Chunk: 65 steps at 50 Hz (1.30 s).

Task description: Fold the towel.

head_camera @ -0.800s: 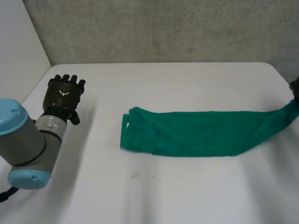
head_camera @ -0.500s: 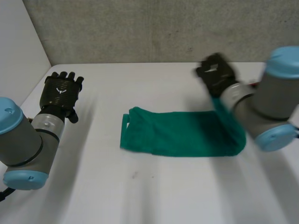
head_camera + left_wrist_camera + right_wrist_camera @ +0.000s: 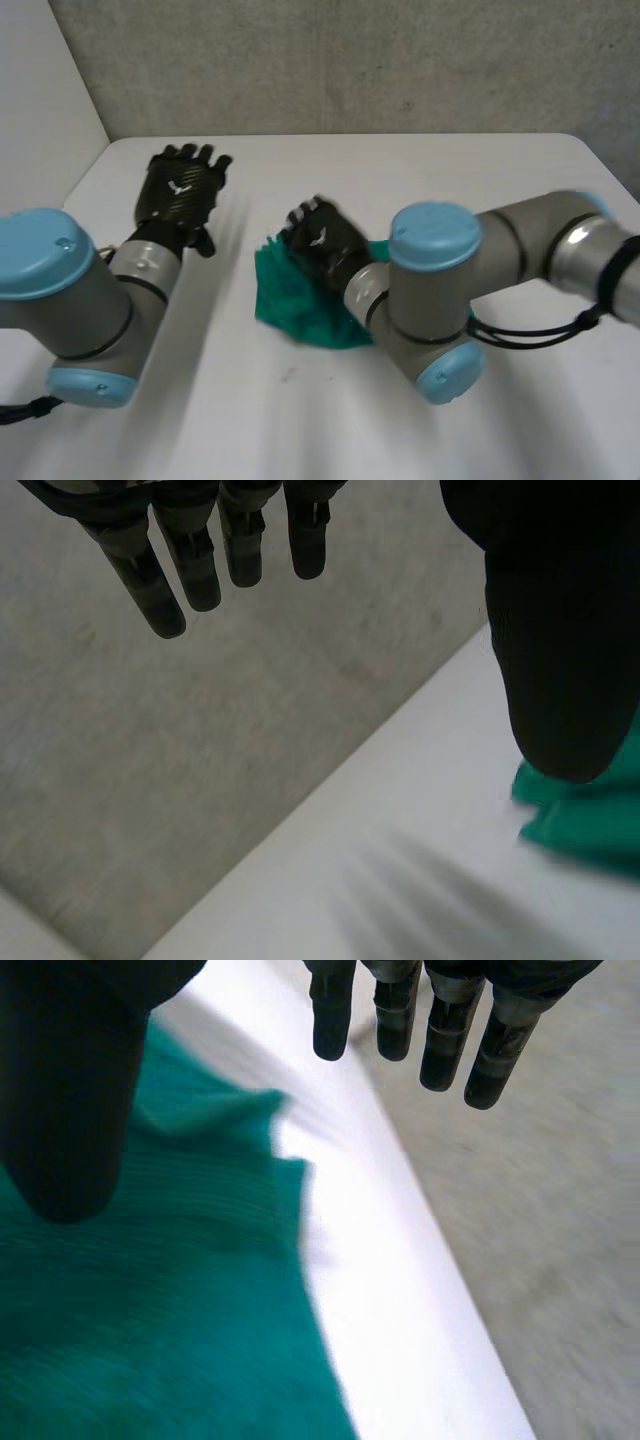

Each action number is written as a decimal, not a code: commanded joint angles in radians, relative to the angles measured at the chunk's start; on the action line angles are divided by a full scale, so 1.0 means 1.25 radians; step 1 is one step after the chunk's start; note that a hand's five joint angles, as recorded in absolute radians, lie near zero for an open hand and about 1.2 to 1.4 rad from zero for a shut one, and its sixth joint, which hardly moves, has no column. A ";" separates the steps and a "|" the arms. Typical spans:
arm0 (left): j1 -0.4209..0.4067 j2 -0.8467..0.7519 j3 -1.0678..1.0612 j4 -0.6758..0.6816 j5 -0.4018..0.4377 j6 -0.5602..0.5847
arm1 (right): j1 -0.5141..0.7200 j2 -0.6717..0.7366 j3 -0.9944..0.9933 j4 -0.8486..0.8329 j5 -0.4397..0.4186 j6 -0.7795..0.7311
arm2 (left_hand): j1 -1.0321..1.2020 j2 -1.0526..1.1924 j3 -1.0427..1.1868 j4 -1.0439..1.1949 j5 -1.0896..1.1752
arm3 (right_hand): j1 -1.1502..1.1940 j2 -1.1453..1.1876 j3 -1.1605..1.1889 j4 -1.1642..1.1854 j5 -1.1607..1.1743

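Green, finely ribbed towel (image 3: 287,302) bunched into a soft, rumpled heap on the smooth white table (image 3: 300,420). Right hand (image 3: 322,238) over the towel, slim black fingers (image 3: 445,1030) straight and spread, clasping nothing. Left hand (image 3: 180,190) beside the towel and clear of it, fingers (image 3: 190,560) likewise straight, empty.

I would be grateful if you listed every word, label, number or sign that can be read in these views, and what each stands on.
No text can be read.
Left hand: a small white mark on its back, an emblem and not letters.
Right hand: a similar white mark, too blurred to read.
Green towel and white table: plain, no label seen.
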 commanded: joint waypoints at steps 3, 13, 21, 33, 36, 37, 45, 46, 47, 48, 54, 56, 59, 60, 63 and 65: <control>-0.108 -0.051 0.097 -0.032 0.003 -0.154 | -0.121 -0.156 0.164 0.011 0.030 0.219 | -0.017 -0.014 -0.023 -0.016 -0.029 | -0.021 -0.036 -0.029 -0.045 -0.050; -0.158 -0.191 0.198 -0.200 -0.007 -0.202 | -0.239 -0.170 0.348 0.006 0.018 0.224 | -0.013 -0.009 -0.019 -0.011 -0.025 | -0.021 -0.036 -0.029 -0.045 -0.050; -0.151 -0.237 0.219 -0.205 -0.091 -0.177 | -0.260 -0.170 0.409 -0.051 0.005 0.225 | -0.008 -0.005 -0.014 -0.006 -0.020 | 0.165 0.150 0.158 0.141 0.136; -0.109 -0.245 0.212 -0.211 -0.127 -0.070 | -0.297 -0.165 0.419 -0.059 0.011 0.223 | -0.024 -0.021 -0.030 -0.023 -0.036 | 0.653 0.638 0.645 0.629 0.624; -0.116 -0.234 0.188 -0.212 -0.123 -0.070 | -0.304 -0.173 0.427 -0.071 0.013 0.222 | -0.024 -0.021 -0.030 -0.023 -0.036 | 0.795 0.780 0.787 0.771 0.766; -0.116 -0.234 0.188 -0.212 -0.123 -0.070 | -0.304 -0.178 0.433 -0.081 0.016 0.222 | -0.024 -0.021 -0.030 -0.023 -0.036 | 0.802 0.787 0.794 0.778 0.773; -0.155 -0.182 0.157 -0.211 -0.122 -0.070 | -0.303 -0.238 0.442 -0.078 0.017 0.224 | -0.025 -0.022 -0.031 -0.023 -0.037 | 0.302 0.287 0.294 0.278 0.273; -0.159 -0.173 0.156 -0.211 -0.123 -0.071 | -0.303 -0.238 0.442 -0.078 0.017 0.224 | -0.025 -0.022 -0.031 -0.023 -0.037 | 0.302 0.287 0.294 0.278 0.273; -0.159 -0.167 0.153 -0.211 -0.123 -0.071 | -0.303 -0.241 0.444 -0.078 0.017 0.224 | -0.025 -0.022 -0.031 -0.023 -0.037 | 0.281 0.266 0.273 0.257 0.252; -0.160 -0.156 0.150 -0.210 -0.123 -0.071 | -0.303 -0.243 0.446 -0.077 0.017 0.224 | -0.025 -0.022 -0.031 -0.023 -0.037 | 0.262 0.247 0.254 0.238 0.233; -0.158 -0.137 0.146 -0.207 -0.123 -0.072 | -0.309 -0.237 0.456 -0.078 0.016 0.223 | -0.025 -0.022 -0.031 -0.023 -0.037 | 0.280 0.265 0.273 0.257 0.252; -0.157 -0.136 0.145 -0.209 -0.125 -0.073 | -0.327 -0.233 0.466 -0.080 0.013 0.223 | -0.025 -0.022 -0.031 -0.023 -0.037 | 0.306 0.291 0.299 0.283 0.277; -0.152 -0.134 0.136 -0.207 -0.123 -0.073 | -0.345 -0.229 0.469 -0.081 0.008 0.222 | -0.025 -0.022 -0.031 -0.023 -0.037 | 0.311 0.296 0.304 0.287 0.282; -0.152 -0.134 0.136 -0.207 -0.123 -0.073 | -0.345 -0.229 0.469 -0.081 0.008 0.222 | -0.025 -0.022 -0.031 -0.023 -0.037 | 0.311 0.296 0.304 0.287 0.282; -0.149 -0.133 0.129 -0.209 -0.123 -0.073 | -0.351 -0.226 0.469 -0.081 0.006 0.221 | -0.025 -0.022 -0.031 -0.023 -0.037 | 0.313 0.298 0.306 0.290 0.285; -0.149 -0.133 0.127 -0.209 -0.125 -0.073 | -0.354 -0.219 0.469 -0.081 0.005 0.221 | -0.025 -0.022 -0.031 -0.023 -0.037 | 0.342 0.327 0.334 0.318 0.313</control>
